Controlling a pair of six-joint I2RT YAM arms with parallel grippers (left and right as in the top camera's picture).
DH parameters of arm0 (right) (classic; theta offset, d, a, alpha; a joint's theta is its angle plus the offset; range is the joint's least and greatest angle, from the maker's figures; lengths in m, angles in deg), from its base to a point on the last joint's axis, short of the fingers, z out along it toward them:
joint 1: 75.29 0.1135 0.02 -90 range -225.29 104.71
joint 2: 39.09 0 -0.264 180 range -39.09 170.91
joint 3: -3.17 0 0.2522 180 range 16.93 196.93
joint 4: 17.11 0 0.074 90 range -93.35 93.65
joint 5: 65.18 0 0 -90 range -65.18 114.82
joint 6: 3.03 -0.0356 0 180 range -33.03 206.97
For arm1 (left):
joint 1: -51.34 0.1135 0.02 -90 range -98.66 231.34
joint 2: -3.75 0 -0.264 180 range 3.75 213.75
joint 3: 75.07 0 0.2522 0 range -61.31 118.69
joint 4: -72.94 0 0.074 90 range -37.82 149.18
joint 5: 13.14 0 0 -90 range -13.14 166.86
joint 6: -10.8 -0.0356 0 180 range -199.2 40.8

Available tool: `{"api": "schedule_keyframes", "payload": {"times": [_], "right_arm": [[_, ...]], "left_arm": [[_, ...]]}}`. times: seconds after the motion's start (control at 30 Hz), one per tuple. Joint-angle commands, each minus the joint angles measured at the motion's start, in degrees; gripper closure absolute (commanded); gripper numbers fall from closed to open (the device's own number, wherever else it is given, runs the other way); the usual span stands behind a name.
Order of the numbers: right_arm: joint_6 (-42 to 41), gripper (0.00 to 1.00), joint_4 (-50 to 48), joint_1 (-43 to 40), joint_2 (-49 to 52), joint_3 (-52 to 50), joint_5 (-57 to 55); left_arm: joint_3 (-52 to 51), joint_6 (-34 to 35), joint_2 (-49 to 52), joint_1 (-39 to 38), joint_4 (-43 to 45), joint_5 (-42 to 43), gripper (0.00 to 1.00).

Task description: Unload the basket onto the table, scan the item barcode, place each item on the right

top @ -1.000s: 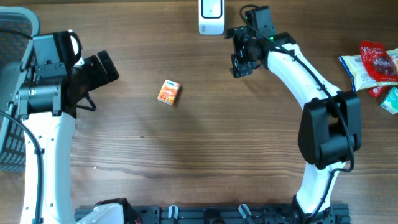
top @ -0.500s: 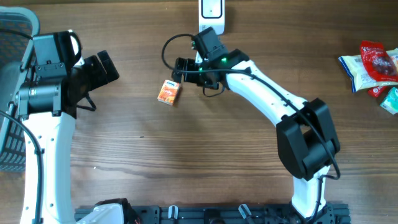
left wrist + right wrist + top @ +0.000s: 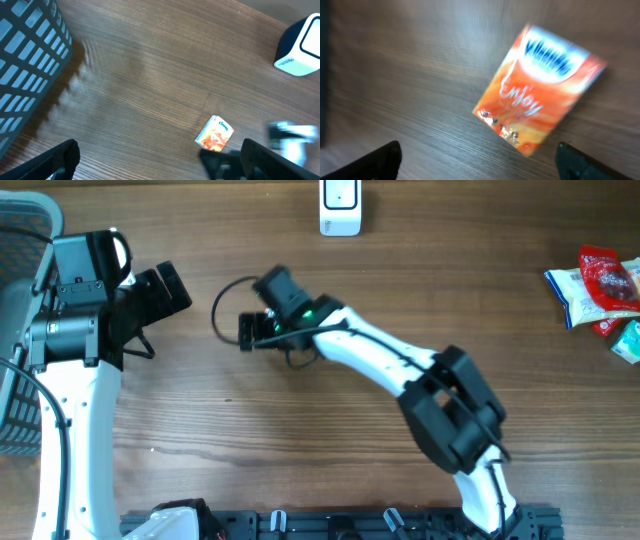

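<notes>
Right arm has swung off the far edge, where it sat beside the scanner, across to left of centre. Left arm hasn't shifted.

Left to right:
- Left gripper (image 3: 165, 290) is parked near the left edge of the brown wooden tabletop (image 3: 300, 460), jaws spread, holding nothing. It sits beside the dark grid-walled plastic basket (image 3: 18, 240).
- Small orange packet (image 3: 540, 90) with a blue top band lies flat on the tabletop, left of centre. Overhead hides it under the right wrist; both wrist views show it.
- Right gripper (image 3: 250, 332) hangs over the packet, jaws released and wide. No contact visible, though the view is blurred.
- White box-shaped scanner (image 3: 340, 207) stands at the middle of the far edge, well apart from the packet.
- Red and white snack bags (image 3: 600, 285) lie at the right edge.

Progress is early, I'd say. Approach is about done. Still to do: grasp, lift, carry to scanner, present barcode. No barcode shows on the packet's upper face.
</notes>
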Motion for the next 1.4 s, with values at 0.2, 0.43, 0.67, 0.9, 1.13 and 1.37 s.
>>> {"api": "schedule_keyframes", "payload": {"times": [0.2,0.43,0.67,0.9,1.13,1.37], "right_arm": [[-1.14,0.25,-0.7,3.19,2.58,-0.24,-12.26],[-2.99,0.18,-1.81,3.54,4.68,-0.24,-19.32],[-3.02,0.14,-7.1,3.54,4.74,-0.24,-24.57],[-3.17,0.15,-8.0,3.54,6.01,-0.24,-27.04],[-4.74,0.25,-3.78,3.37,7.67,-0.24,-30.03],[-4.52,0.18,3.85,2.64,6.56,-0.13,-35.87]], "left_arm": [[0.17,0.9,-0.35,0.26,0.13,0.07,0.0],[0.17,0.9,-0.35,0.26,0.11,0.07,0.0],[0.17,0.9,-0.35,0.26,0.13,0.07,0.0],[0.17,0.9,-0.35,0.26,0.13,0.04,0.0],[0.17,0.9,-0.35,0.26,0.13,0.07,0.0],[0.17,0.9,-0.35,0.26,0.13,0.07,0.0]]}}
